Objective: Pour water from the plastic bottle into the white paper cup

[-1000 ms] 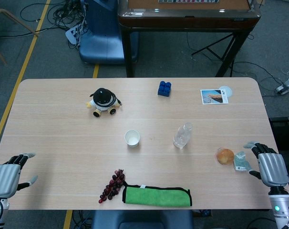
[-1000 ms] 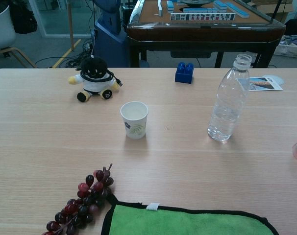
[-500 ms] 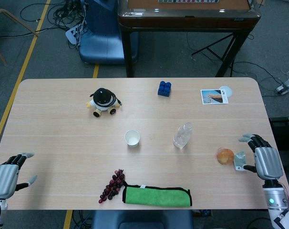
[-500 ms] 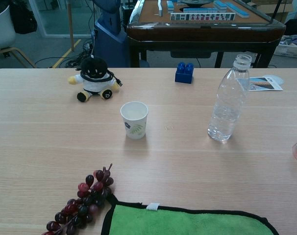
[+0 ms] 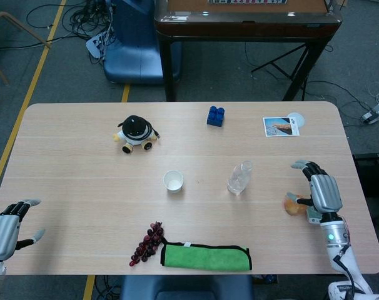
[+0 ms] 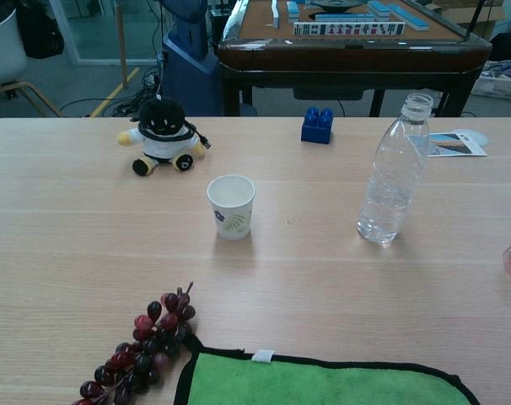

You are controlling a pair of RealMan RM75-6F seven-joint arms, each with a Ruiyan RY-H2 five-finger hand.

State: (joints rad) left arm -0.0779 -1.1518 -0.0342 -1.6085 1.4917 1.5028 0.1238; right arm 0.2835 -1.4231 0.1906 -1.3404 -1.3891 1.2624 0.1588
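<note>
The clear plastic bottle (image 6: pixel 395 173) stands upright and uncapped on the pale wooden tabletop (image 5: pixel 83 181), with a little water at its base. The white paper cup (image 6: pixel 231 206) stands upright well to its left. The right robot hand (image 5: pixel 319 191) hovers over the tabletop's right side, fingers apart and holding nothing, just beside a wrapped round bread bun. The left robot hand (image 5: pixel 5 230) sits at the near left edge, fingers spread and empty. A bunch of dark red grapes (image 6: pixel 142 346) touches a green cloth (image 6: pixel 323 384) at the front.
</note>
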